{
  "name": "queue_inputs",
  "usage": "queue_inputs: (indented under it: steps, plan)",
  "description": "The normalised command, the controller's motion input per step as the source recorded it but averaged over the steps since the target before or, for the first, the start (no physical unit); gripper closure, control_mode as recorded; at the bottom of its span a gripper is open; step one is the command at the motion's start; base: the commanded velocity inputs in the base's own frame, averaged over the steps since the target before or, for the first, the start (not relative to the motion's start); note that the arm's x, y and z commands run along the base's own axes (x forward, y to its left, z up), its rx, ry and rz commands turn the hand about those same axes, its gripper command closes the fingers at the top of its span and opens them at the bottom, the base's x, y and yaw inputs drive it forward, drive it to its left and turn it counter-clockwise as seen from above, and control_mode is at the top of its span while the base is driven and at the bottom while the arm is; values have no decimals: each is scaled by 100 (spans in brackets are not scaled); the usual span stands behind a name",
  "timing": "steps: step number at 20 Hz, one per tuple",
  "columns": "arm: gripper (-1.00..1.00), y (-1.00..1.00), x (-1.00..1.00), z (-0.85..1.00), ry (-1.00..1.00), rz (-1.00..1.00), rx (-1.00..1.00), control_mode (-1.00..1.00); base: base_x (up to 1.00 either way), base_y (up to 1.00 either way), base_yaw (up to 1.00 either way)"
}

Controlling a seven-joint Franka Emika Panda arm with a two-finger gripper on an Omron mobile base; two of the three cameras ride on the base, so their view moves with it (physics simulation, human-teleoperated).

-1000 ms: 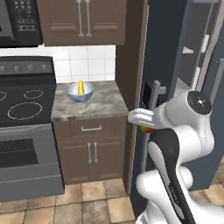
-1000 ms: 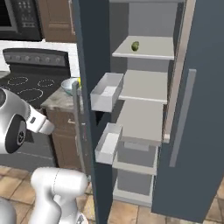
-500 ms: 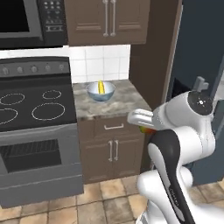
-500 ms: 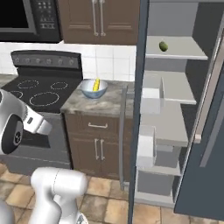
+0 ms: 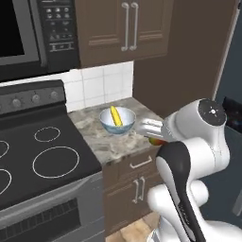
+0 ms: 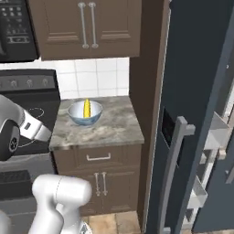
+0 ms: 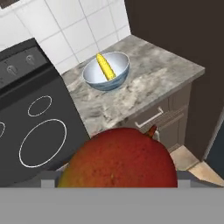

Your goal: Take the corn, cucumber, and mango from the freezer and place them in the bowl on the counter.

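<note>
Beside the stove, the worktop (image 6: 114,130) carries a bowl (image 7: 106,71) with corn (image 7: 104,66) inside. Short of the bowl, the end effector (image 7: 118,186), spread wide, grips the mango (image 7: 119,159).

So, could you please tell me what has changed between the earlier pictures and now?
The base has driven toward the grey-brown marbled counter, so the whole view has shifted and the counter looms closer. The gripper still carries the red-orange mango. The yellow corn cob stays in the pale blue bowl.
</note>
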Motion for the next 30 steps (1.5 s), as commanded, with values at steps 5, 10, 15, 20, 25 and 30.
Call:
queue_inputs:
  steps: [5, 10, 15, 20, 25, 30]
  plan:
    - [100, 0, 0, 0, 0, 0, 0, 100, 98, -4, -23]
    - [100, 0, 0, 0, 0, 0, 0, 100, 96, -30, -12]
    - [100, -28, 93, -55, 17, -9, 0, -100, 0, 0, 0]
    - [100, 1, 98, -56, 13, -3, 0, -100, 0, 0, 0]
    - [100, 34, 92, -42, 6, -4, -1, -100, 0, 0, 0]
    - [100, 42, 61, -26, 0, -2, -1, -100, 0, 0, 0]
